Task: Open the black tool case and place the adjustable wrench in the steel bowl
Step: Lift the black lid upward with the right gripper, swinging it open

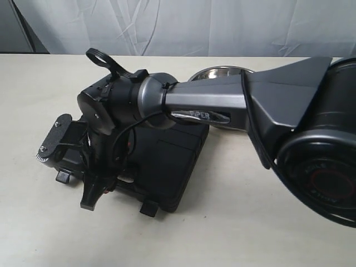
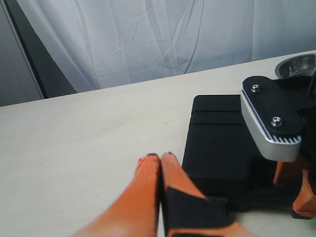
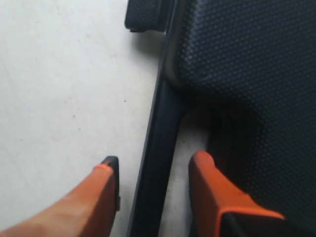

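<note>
- Right wrist view: right gripper (image 3: pixel 155 160) spread open, fingers straddling the handle bar of the black tool case (image 3: pixel 247 74), apparently to raise the lid.
- Closed tight, left gripper (image 2: pixel 159 160) waits left of the case.
- Far side: steel bowl (image 1: pixel 219 72); adjustable wrench unseen, presumably inside.

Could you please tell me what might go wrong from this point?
1. The right pincer is open astride the handle bar of the black tool case; closing and lifting there may drag the whole closed case rather than open it.
2. The left pincer is shut, apart from the case, so nothing braces it.
3. The steel bowl sits close behind the case; a sliding case could knock it.
</note>
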Robot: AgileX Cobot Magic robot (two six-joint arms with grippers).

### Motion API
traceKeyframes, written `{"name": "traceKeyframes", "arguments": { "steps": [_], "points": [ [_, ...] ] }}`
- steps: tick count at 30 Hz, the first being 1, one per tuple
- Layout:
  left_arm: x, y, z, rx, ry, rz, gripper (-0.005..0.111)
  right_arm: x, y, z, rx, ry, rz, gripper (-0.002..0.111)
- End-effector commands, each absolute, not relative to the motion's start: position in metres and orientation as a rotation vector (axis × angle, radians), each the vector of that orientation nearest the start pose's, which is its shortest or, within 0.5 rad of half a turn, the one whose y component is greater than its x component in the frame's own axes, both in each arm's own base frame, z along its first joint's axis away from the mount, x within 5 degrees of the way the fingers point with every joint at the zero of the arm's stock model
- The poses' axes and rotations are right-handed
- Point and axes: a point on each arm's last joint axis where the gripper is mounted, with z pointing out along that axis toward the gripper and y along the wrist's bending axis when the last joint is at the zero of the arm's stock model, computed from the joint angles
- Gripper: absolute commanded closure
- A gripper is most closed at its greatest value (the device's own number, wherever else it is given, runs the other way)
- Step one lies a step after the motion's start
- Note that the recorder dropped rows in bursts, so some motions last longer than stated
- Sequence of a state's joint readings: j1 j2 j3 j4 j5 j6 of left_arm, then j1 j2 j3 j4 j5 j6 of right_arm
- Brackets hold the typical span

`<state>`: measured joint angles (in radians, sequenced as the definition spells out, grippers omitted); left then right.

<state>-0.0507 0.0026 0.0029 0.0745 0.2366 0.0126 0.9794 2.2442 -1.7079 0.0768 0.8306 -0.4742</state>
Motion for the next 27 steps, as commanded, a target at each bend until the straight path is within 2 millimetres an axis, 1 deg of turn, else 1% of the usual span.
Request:
{"name": "traceKeyframes", "arguments": {
  "steps": [1,3,7,9,12,13,18,19,20,22,24,27],
  "points": [
    [0.055,-0.001,0.192,0.101,1.719,0.036,0.107,0.259,0.391,0.146,-1.853,2.173,0.189,0.064],
    [0.055,-0.001,0.192,0.101,1.719,0.036,0.107,0.259,0.392,0.145,-1.854,2.174,0.188,0.071],
    [0.055,-0.001,0.192,0.101,1.719,0.036,0.107,0.259,0.392,0.145,-1.854,2.174,0.188,0.1],
    [0.055,-0.001,0.192,0.101,1.719,0.036,0.107,0.259,0.392,0.145,-1.854,2.174,0.188,0.109],
    [0.055,-0.001,0.192,0.101,1.719,0.036,0.107,0.258,0.391,0.145,-1.859,2.18,0.186,0.109],
    [0.055,-0.001,0.192,0.101,1.719,0.036,0.107,0.258,0.39,0.147,-1.859,2.179,0.187,0.109],
    [0.055,-0.001,0.192,0.101,1.719,0.036,0.107,0.254,0.388,0.174,-1.844,2.143,0.208,0.109],
    [0.055,-0.001,0.192,0.101,1.719,0.036,0.107,0.253,0.386,0.18,-1.863,2.127,0.205,0.109],
    [0.055,-0.001,0.192,0.101,1.719,0.036,0.107,0.252,0.385,0.186,-1.888,2.109,0.204,0.109],
    [0.055,-0.001,0.192,0.101,1.719,0.036,0.107,0.241,0.382,0.195,-1.993,2.069,0.187,0.109],
    [0.055,-0.001,0.192,0.101,1.719,0.036,0.107,0.233,0.382,0.197,-2.079,2.039,0.174,0.109],
    [0.055,-0.001,0.192,0.101,1.719,0.036,0.107,0.214,0.385,0.197,-2.243,1.966,0.15,0.109]
  ]
}}
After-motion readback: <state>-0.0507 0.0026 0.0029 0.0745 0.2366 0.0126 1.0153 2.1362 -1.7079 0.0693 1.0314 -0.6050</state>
